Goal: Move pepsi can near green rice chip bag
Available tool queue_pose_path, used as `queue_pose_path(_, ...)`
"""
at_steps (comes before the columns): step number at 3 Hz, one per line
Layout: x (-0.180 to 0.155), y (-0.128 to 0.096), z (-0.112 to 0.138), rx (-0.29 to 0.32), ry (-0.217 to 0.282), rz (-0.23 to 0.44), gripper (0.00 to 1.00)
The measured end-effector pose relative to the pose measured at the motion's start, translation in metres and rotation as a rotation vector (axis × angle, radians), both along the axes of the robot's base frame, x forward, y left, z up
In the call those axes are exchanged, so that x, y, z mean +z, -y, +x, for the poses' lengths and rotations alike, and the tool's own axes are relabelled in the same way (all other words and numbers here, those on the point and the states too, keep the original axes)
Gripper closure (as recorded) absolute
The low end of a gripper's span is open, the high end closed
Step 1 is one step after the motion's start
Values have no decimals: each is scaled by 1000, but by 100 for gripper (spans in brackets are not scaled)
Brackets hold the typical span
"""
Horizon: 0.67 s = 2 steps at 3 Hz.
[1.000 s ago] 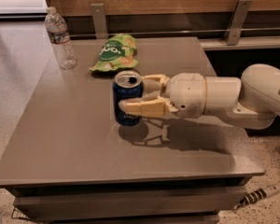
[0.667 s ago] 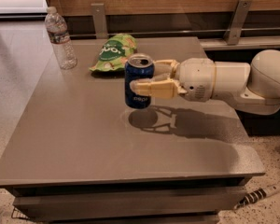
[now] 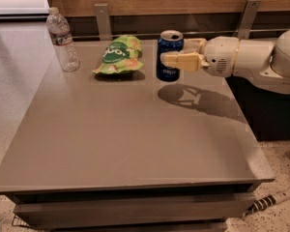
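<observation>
The gripper is reaching in from the right at the rear of the surface, and its jaws are clamping the pepsi can by the sides, with one finger lying across the can's front.

Change: one second ago the can was being held over the middle of the surface, well in front of the green rice chip bag. It is now being held upright just beside the bag's right edge, with a narrow gap showing between them. The shadow is falling in front of the can and to its right, not under it, so the can is probably hanging slightly above the surface. The carrying stage is therefore appearing nearly complete; lowering and release are judged to be remaining.

Item count:
- Pepsi can: one.
- Green rice chip bag: one, lying flat.
- Water bottle: one, standing at the rear left, well apart from the bag.
- Gripper: one.
</observation>
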<state>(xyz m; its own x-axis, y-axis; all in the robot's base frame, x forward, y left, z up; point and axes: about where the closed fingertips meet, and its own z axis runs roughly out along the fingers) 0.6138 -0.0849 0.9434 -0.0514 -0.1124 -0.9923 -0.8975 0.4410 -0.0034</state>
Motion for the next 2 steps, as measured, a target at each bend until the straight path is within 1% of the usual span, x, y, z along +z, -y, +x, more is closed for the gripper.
queue_pose_path(1,-4,17,33,-87,39,-12,100)
queue_pose_path(2,-10,29,60,-151,81,-2,100)
